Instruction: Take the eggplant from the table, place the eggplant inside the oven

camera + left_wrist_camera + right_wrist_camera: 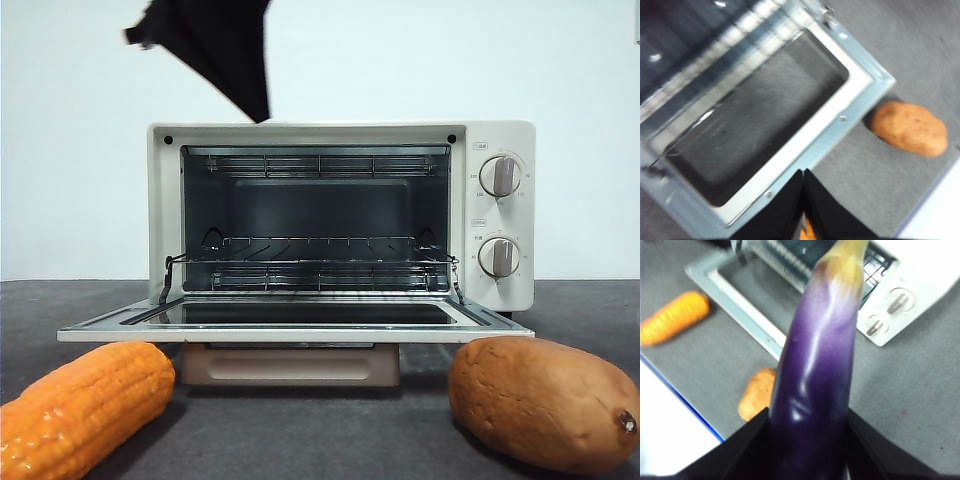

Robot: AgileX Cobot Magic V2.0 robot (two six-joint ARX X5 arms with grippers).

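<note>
The eggplant (820, 355), glossy purple with a pale yellowish stem end, stands between the jaws of my right gripper (807, 440), which is shut on it high above the table (910, 390). It does not show in the front view. Below it lies the cream oven (920, 270) with its door (300, 333) folded down and the wire rack (315, 262) bare. My left gripper (803, 175) is shut with nothing in it and hovers over the front edge of the open door (855, 95). A black arm part (225, 50) hangs over the oven's top in the front view.
An orange corn cob (85, 405) lies in front of the oven at the left, also seen from the right wrist as the corn cob (675, 317). A brown sweet potato (545, 400) lies at the right front, near the door's corner (910, 127).
</note>
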